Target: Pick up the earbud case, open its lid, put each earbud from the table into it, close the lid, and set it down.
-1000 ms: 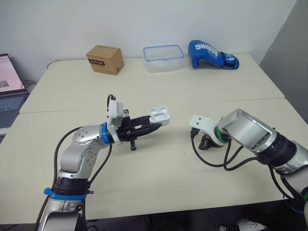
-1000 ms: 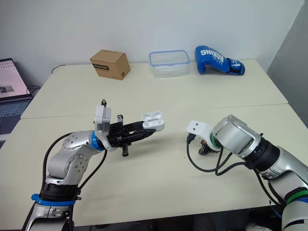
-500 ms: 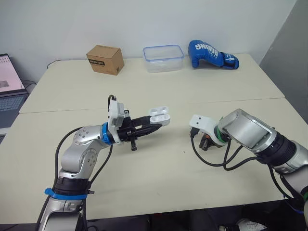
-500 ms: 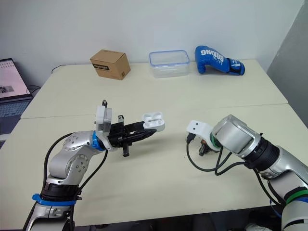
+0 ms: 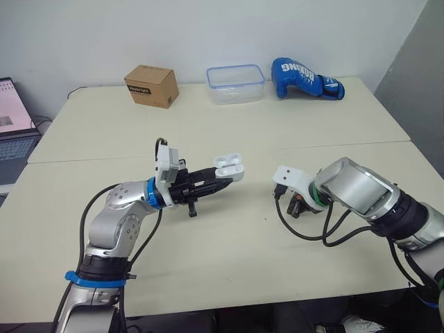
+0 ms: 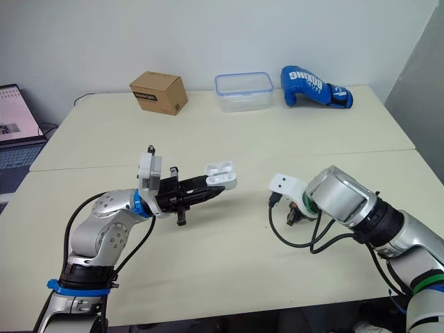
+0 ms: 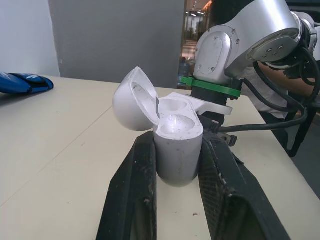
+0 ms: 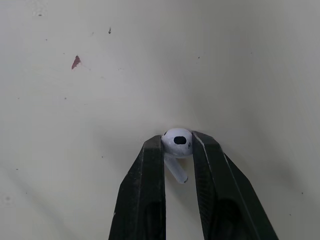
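My left gripper [image 5: 220,182] is shut on the white earbud case [image 5: 229,166], held above the middle of the table with its lid hinged open. In the left wrist view the case [image 7: 172,142] sits between the two black fingers, lid tilted back and sockets showing. To its right, my right gripper [image 5: 297,206] points down at the table. The right wrist view shows it shut on a white earbud [image 8: 177,145], the stem hanging between the fingers just above the tabletop.
Along the back edge of the cream table [image 5: 229,236] stand a cardboard box [image 5: 151,85], a clear plastic container [image 5: 235,83] and a blue boxing glove [image 5: 305,78]. A laptop [image 5: 14,125] sits off the table's left side.
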Motion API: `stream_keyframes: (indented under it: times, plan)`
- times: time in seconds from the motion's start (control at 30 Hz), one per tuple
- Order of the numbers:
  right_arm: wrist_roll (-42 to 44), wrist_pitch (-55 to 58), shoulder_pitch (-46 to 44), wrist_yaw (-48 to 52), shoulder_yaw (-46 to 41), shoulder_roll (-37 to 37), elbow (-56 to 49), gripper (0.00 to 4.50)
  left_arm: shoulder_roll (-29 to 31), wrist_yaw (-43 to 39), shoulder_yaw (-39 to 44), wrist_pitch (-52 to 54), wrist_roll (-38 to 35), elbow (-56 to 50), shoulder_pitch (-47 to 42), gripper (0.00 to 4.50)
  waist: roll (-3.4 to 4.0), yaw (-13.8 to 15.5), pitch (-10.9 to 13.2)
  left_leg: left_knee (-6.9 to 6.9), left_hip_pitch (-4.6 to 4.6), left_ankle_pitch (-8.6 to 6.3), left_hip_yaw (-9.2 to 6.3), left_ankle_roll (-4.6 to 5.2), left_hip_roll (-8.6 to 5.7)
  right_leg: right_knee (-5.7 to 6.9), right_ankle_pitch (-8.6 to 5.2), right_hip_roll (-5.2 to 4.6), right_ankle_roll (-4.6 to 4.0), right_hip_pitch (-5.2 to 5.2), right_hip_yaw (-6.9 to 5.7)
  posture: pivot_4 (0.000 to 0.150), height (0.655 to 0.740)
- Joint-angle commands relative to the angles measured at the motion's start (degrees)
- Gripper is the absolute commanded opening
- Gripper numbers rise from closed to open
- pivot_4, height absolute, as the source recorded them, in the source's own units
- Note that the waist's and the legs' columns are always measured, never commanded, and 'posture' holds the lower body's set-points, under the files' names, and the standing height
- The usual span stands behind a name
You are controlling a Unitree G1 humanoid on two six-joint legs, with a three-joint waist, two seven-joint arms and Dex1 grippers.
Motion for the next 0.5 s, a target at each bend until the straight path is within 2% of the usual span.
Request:
stream_keyframes:
  times: [0.03,0.13,0.3,0.5]
  plan:
    - [0.9,-1.9,0.3,1.2,-0.7,-3.3,-4.2,0.40,-0.1,-0.4,0.2,-1.4,0.0,-1.0,-1.2,0.75,0.00,0.0,0.0,0.00,0.00,0.00,0.00,0.00,0.00,0.00,0.00,0.00,0.00,0.00,0.00,0.150,0.7307]
    - [-2.1,-12.7,2.0,5.9,3.1,-10.3,-7.4,0.40,0.0,-0.7,0.0,-1.7,0.2,-0.7,-1.3,0.75,0.00,0.2,0.0,0.00,-0.01,0.00,0.01,0.00,-0.02,-0.03,0.00,0.00,0.00,0.00,0.00,0.150,0.7307]
    - [-6.0,-25.6,4.7,12.8,3.7,-16.8,-8.0,0.40,0.1,-0.5,0.0,-1.7,0.1,-1.0,-1.0,0.75,0.00,0.0,0.0,0.00,0.01,0.00,0.06,0.01,0.01,-0.01,0.00,0.00,0.02,0.02,0.00,0.150,0.7307]
    - [-12.4,-38.2,9.3,17.5,3.2,-19.3,-5.2,0.40,0.4,-0.4,0.2,-1.6,0.1,-1.5,-0.6,0.75,-0.01,0.0,0.0,0.00,0.02,0.00,0.08,0.00,0.02,-0.04,-0.01,0.01,0.02,0.04,-0.01,0.150,0.7307]
